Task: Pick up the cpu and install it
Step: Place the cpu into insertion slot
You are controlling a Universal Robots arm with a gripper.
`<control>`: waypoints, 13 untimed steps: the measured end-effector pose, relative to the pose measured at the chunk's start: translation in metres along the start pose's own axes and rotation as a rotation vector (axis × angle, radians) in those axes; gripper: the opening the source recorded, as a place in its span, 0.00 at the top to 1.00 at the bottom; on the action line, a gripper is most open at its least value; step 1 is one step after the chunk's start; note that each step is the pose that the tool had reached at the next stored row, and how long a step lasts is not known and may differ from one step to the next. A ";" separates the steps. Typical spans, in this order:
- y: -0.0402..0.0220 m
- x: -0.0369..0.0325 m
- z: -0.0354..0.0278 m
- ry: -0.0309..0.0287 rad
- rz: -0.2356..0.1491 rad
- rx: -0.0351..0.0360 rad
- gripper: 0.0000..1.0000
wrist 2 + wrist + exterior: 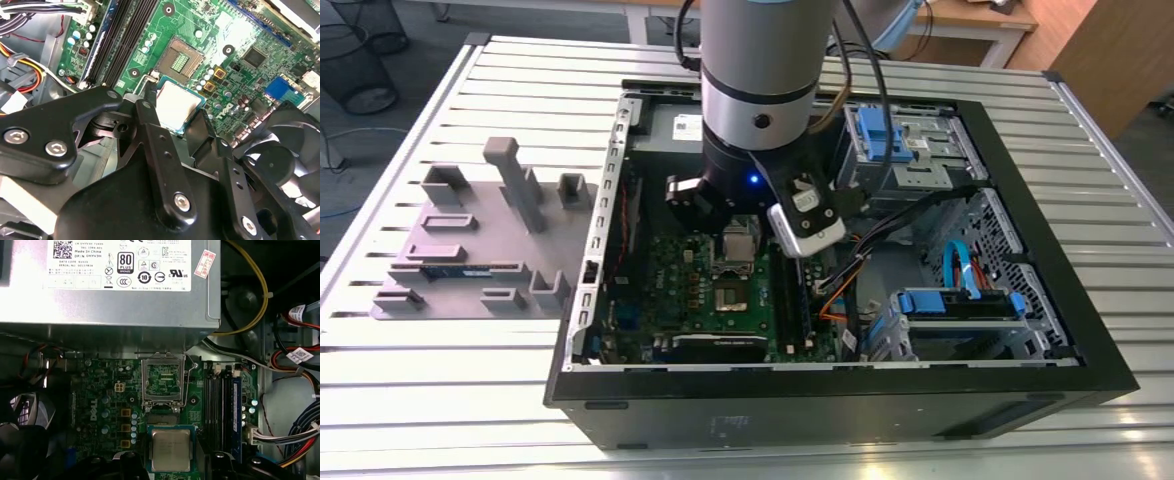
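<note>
Exterior view's left: a grey fixture tray [480, 240] sits on the slatted bench [454, 380], with a dark memory stick [454, 270] lying in one of its slots.

Centre: the open computer case [854, 405] contains the green board [674, 290] and the grey power supply [125, 300]. Toward the exterior view's right it holds blue drive carriers [961, 300].

The arm reaches into the case. The pincer [174, 111] is narrow, its fingers [150, 125] clamped on the edges of the cpu [180, 102]. The cpu is over the board, just beside the open socket [180, 61].
</note>
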State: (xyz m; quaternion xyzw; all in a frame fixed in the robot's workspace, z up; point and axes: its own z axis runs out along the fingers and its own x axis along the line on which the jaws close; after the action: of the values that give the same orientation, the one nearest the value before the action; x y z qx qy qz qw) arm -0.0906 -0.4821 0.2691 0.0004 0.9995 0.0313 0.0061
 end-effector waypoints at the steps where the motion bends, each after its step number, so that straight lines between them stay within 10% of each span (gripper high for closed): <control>1: -0.0001 0.0000 0.0005 -0.0001 0.001 0.0000 0.53; 13: -0.0002 0.0000 0.0009 -0.0001 0.002 0.0002 0.53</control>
State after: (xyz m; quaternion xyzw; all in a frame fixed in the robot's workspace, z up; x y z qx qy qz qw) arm -0.0906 -0.4822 0.2681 0.0012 0.9995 0.0312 0.0062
